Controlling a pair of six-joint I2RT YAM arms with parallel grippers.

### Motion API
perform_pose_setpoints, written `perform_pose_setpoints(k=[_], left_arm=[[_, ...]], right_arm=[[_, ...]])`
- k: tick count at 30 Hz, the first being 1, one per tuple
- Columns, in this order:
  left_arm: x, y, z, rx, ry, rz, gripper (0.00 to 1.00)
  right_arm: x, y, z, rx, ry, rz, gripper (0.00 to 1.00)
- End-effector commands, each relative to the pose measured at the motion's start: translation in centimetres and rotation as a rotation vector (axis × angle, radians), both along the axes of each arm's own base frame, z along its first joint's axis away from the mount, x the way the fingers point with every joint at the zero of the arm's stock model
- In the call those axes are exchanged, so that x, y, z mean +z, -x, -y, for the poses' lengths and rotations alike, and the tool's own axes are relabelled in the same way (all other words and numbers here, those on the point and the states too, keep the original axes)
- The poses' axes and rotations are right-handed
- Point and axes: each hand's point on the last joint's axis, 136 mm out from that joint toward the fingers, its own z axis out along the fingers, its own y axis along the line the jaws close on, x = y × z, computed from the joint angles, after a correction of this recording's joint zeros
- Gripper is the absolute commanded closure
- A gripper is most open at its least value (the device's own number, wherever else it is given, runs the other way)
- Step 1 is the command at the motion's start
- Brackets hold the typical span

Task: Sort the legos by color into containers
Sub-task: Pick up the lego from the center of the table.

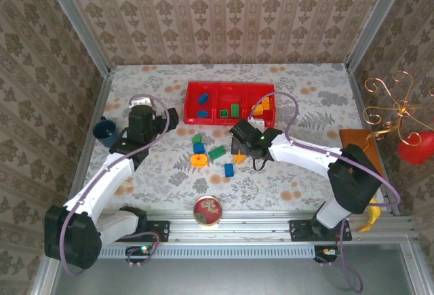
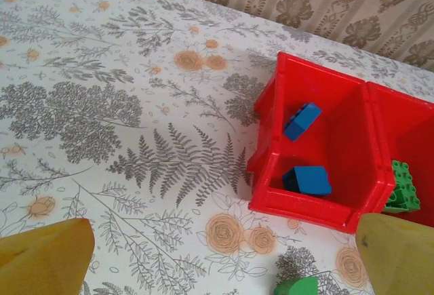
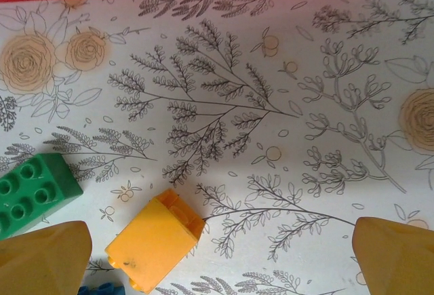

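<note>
1. Your right gripper [image 3: 220,261] is spread wide over the flowered table cover [image 3: 285,57] and has hold of nothing. The small orange plastic block [image 3: 154,247] lies between its yellow fingers, but close to one finger and turned at an angle.
2. If you close from here, that near finger would likely meet a corner first. The block may then spin or skid out instead of seating, so centre and square up first.
3. A green studded plastic block [image 3: 30,193] lies just beside the same finger, and a sideways correction could knock it.
4. Your left gripper [image 2: 217,261] is also wide apart and empty. It hangs near the bright red three-compartment plastic tray [image 2: 305,207], whose end compartment holds two blue blocks [image 2: 308,180].
5. The orange pieces [image 1: 266,107] sit in the opposite end compartment. Letting go over the middle one, which holds green, would mis-sort.
6. Other legos lie loose near the tray, among them a flat orange ring [image 1: 199,161]. A low carry could scatter them.
</note>
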Motion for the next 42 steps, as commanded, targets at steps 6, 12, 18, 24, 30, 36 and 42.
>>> perform_pose_setpoints(k=[6, 12, 18, 24, 30, 36, 42], left_arm=[[-1.3, 0.6, -0.6, 0.015, 0.044, -0.047, 0.0], [-1.7, 0.5, -0.7, 0.019, 0.052, -0.059, 0.0], [-2.1, 0.4, -0.9, 0.026, 0.063, -0.072, 0.0], [-2.4, 0.3, -0.9, 0.024, 0.07, -0.078, 0.0], [-2.6, 0.3, -1.0, 0.028, 0.07, -0.085, 0.0], [-2.6, 0.2, -1.0, 0.03, 0.072, -0.085, 0.0], [-2.8, 0.2, -1.0, 0.031, 0.073, -0.09, 0.0]], right_arm=[[-0.7, 0.3, -1.3, 0.021, 0.005, -0.052, 0.0], [-1.2, 0.3, -1.7, 0.03, 0.012, -0.072, 0.0], [-1.7, 0.2, -1.9, 0.037, 0.02, -0.087, 0.0], [-2.3, 0.1, -2.2, 0.047, 0.027, -0.103, 0.0], [-3.2, 0.3, -2.6, 0.063, 0.038, -0.135, 0.0], [-3.7, 0.3, -2.7, 0.071, 0.049, -0.151, 0.0], [-4.5, 0.4, -2.7, 0.079, 0.064, -0.174, 0.0]])
